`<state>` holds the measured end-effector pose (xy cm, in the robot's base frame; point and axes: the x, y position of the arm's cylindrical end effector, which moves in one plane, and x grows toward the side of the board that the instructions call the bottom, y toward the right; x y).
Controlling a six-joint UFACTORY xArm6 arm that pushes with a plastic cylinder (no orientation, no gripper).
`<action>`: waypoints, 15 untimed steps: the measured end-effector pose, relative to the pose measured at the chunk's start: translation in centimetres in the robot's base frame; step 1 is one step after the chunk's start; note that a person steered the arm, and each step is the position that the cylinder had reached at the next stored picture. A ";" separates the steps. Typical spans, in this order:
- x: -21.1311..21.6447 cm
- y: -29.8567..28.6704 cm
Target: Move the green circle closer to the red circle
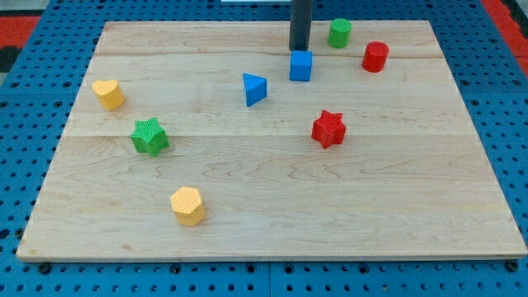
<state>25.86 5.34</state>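
Note:
The green circle [340, 32] stands near the view's top, right of centre. The red circle [375, 56] stands just to its lower right, a small gap between them. My tip [299, 48] is the lower end of the dark rod coming down from the view's top. It sits left of the green circle and directly above the blue cube [301, 66], close to or touching it.
A blue triangle [254, 88] lies left of the blue cube. A red star [328, 128] is at centre right. A yellow heart [108, 93] and a green star [149, 136] are at the left. A yellow hexagon [188, 205] is at lower left. The wooden board [272, 239] rests on blue pegboard.

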 end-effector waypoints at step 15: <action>-4.1 -2.3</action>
<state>21.76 3.01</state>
